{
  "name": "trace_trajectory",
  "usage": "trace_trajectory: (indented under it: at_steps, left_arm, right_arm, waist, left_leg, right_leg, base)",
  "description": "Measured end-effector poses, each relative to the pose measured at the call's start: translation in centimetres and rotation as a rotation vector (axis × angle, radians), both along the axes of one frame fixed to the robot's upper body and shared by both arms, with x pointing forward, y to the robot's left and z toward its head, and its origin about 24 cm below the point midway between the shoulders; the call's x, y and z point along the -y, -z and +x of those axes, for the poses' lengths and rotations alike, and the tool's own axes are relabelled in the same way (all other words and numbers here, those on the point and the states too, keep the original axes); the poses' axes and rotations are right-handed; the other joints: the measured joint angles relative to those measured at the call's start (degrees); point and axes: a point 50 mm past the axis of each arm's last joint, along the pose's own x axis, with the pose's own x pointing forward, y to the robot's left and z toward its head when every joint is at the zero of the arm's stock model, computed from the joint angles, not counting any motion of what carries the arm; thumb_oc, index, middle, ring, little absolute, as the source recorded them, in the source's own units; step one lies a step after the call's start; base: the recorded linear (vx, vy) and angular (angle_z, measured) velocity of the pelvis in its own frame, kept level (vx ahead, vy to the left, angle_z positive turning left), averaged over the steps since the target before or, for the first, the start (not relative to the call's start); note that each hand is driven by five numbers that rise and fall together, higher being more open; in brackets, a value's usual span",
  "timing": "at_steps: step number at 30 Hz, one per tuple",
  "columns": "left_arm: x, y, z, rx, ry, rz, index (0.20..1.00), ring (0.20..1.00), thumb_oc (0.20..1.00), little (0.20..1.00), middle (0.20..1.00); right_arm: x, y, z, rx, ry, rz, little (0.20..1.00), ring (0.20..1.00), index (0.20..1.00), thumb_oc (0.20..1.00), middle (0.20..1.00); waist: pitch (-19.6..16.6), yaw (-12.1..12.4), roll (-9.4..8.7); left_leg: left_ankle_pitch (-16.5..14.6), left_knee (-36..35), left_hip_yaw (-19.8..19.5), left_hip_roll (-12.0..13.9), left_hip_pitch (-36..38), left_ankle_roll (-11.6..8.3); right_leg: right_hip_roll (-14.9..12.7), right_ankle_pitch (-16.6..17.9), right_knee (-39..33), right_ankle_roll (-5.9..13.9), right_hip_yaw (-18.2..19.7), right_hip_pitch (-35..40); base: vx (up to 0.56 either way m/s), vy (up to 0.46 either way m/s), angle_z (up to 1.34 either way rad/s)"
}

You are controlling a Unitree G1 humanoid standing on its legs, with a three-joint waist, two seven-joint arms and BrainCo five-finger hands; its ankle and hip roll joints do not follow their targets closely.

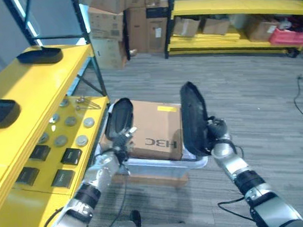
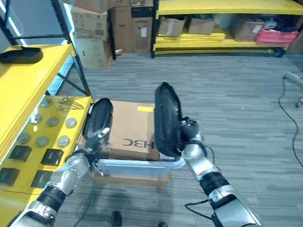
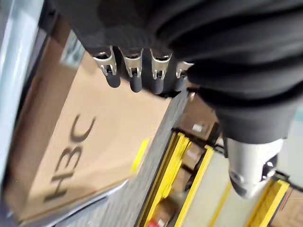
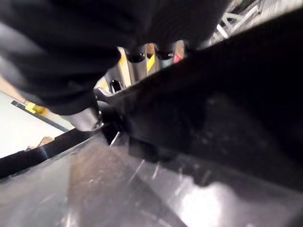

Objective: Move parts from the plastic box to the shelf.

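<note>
We are holding a large black part [image 1: 193, 118] in the right hand [image 1: 216, 131], a little right of the middle of the frame. It stands almost upright, its long axis vertical, over the right end of the plastic box [image 1: 160, 168]. In the right wrist view, fingers [image 4: 135, 56] curl over the part's edge, so this hand is gripping it. A second black part [image 1: 119, 117] stands at the left end of the box, just above the left hand [image 1: 123, 137]. In the left wrist view that hand's fingers [image 3: 135, 78] point out straight over the cardboard carton [image 1: 155, 128] and hold nothing; whether they touch the second part we cannot tell. The shelf [image 1: 42, 94] lies at the left of the frame. The left hand is nearer to the shelf. The inside of the box is mostly hidden by the carton.
</note>
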Motion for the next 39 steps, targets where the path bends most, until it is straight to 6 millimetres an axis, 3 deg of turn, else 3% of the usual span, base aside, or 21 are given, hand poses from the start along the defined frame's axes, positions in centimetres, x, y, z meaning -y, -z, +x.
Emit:
trace_trajectory:
  at_steps: [2,3,4,7,8,11,15,22,26,34,35,36,39]
  left_arm:
    - [-2.1,-0.3,-0.2,0.031,-0.059,0.003,1.0,1.0,1.0,1.0,1.0]
    - [-3.7,-0.4,-0.6,0.038,-0.078,0.034,1.0,1.0,1.0,1.0,1.0]
    - [-4.1,-0.2,-1.2,0.037,-0.076,0.041,1.0,1.0,1.0,1.0,1.0]
    - [-3.0,-1.7,-1.5,0.115,-0.02,0.018,1.0,1.0,1.0,1.0,1.0]
    - [-1.8,-2.8,-1.2,0.16,0.022,-0.013,1.0,1.0,1.0,1.0,1.0]
    - [-1.3,-3.2,-0.8,0.169,0.04,-0.037,1.0,1.0,1.0,1.0,1.0]
    - [-1.4,-3.9,-0.5,0.221,0.061,-0.038,1.0,1.0,1.0,1.0,1.0]
    - [-2.1,-5.2,-0.1,0.316,0.071,-0.037,1.0,1.0,1.0,1.0,1.0]
    - [-1.9,-5.7,0.1,0.348,0.086,-0.04,1.0,1.0,1.0,1.0,1.0]
    - [-1.7,-6.2,-0.3,0.39,0.11,-0.068,1.0,1.0,1.0,1.0,1.0]
    - [-1.8,-6.2,-0.3,0.389,0.109,-0.067,1.0,1.0,1.0,1.0,1.0]
    - [-2.0,-6.1,-0.4,0.384,0.105,-0.068,1.0,1.0,1.0,1.0,1.0]
    - [-2.2,-5.8,-0.6,0.376,0.106,-0.065,1.0,1.0,1.0,1.0,1.0]
  right_arm:
    - [1.6,-0.4,-0.2,0.009,0.053,-0.028,0.2,0.2,0.2,0.2,0.2]
    - [2.7,-0.6,-0.3,0.009,0.088,-0.04,0.2,0.2,0.2,0.2,0.2]
    - [3.2,-0.7,-0.4,0.006,0.098,-0.053,0.2,0.2,0.2,0.2,0.2]
    - [4.6,-1.7,0.7,0.012,0.152,-0.083,0.2,0.2,0.2,0.2,0.2]
    - [5.2,-3.1,1.8,0.038,0.196,-0.091,0.2,0.2,0.2,0.2,0.2]
    - [4.3,-5.1,3.4,0.107,0.187,-0.067,0.2,0.2,0.2,0.2,0.2]
    - [3.4,-5.2,4.0,0.116,0.167,-0.054,0.2,0.2,0.2,0.2,0.2]
    - [4.4,-4.7,4.1,0.067,0.237,-0.032,0.2,0.2,0.2,0.2,0.2]
    - [4.6,-5.4,4.3,0.104,0.275,-0.04,0.2,0.2,0.2,0.2,0.2]
    - [4.8,-4.9,3.9,0.09,0.3,-0.058,0.2,0.2,0.2,0.2,0.2]
    - [4.9,-4.8,3.7,0.091,0.311,-0.063,0.438,0.438,0.438,0.438,0.438]
    - [5.1,-4.8,3.6,0.099,0.331,-0.066,1.0,1.0,1.0,1.0,1.0]
    - [5.6,-5.1,3.4,0.119,0.369,-0.063,1.0,1.0,1.0,1.0,1.0]
  waist:
    - [0.0,0.7,0.0]
    - [0.1,2.5,0.02]
    - [0.2,3.4,0.04]
    - [3.2,6.3,0.77]
    - [5.9,6.9,1.84]
    - [10.0,8.9,3.13]
    - [12.2,11.0,2.95]
    - [17.7,12.2,2.93]
    - [18.1,12.2,2.71]
    - [18.2,12.3,2.52]
    - [18.2,12.3,2.45]
    - [18.2,12.2,2.35]
    - [18.2,12.2,2.05]
  left_leg:
    - [0.0,0.0,-0.5,-0.2,-0.3,0.02]
    - [0.4,0.0,-0.9,-0.5,-1.0,0.6]
    - [0.5,0.3,-1.4,-0.7,-1.9,0.55]
    - [2.8,0.9,-3.5,-1.0,-7.0,1.09]
    - [4.0,1.3,-5.2,-0.9,-10.3,1.11]
    - [4.4,1.3,-6.0,-0.9,-12.0,0.54]
    - [4.2,1.8,-6.9,-1.4,-12.7,0.3]
    - [4.7,2.3,-8.4,-2.6,-13.9,1.02]
    - [4.8,2.8,-9.1,-2.8,-15.8,1.11]
    - [4.6,2.7,-9.1,-2.9,-14.1,0.86]
    - [4.5,2.7,-9.1,-2.9,-13.7,0.8]
    - [4.2,2.7,-9.1,-2.7,-13.5,0.35]
    - [4.1,2.7,-9.3,-2.5,-13.5,0.23]
  right_leg:
    - [-0.3,-0.2,0.0,0.1,-0.8,-0.1]
    - [-0.4,-0.2,0.0,0.13,-1.0,-0.5]
    - [-0.6,-0.2,0.0,0.13,-1.4,-1.1]
    - [-0.5,0.9,0.1,0.03,-3.7,-5.1]
    - [-0.3,1.5,0.0,-0.15,-5.2,-7.5]
    - [-0.1,2.1,0.0,-0.23,-5.5,-8.8]
    - [-0.4,1.8,0.1,0.17,-6.4,-8.7]
    - [-1.4,1.2,1.0,0.64,-8.2,-9.3]
    - [-1.5,1.1,1.7,0.72,-8.6,-10.9]
    - [-1.4,1.0,1.3,0.84,-8.6,-9.1]
    - [-1.4,1.0,1.2,0.84,-8.6,-8.7]
    - [-1.3,1.0,1.0,0.94,-8.6,-8.3]
    - [-1.0,1.1,0.6,0.89,-8.6,-8.1]
  base:
    - [0.0,0.048,0.2]
    - [-0.12,0.093,0.2]
    - [-0.23,0.088,0.31]
    - [-0.3,0.07,0.35]
    - [-0.16,0.018,0.54]
    - [-0.08,0.013,0.23]
    - [-0.05,0.026,0.12]
    - [-0.07,0.028,0.14]
    - [-0.01,0.0,0.08]
    - [0.0,0.0,0.0]
    - [0.0,0.0,0.0]
    - [0.0,0.0,0.0]
    - [0.0,0.0,0.0]
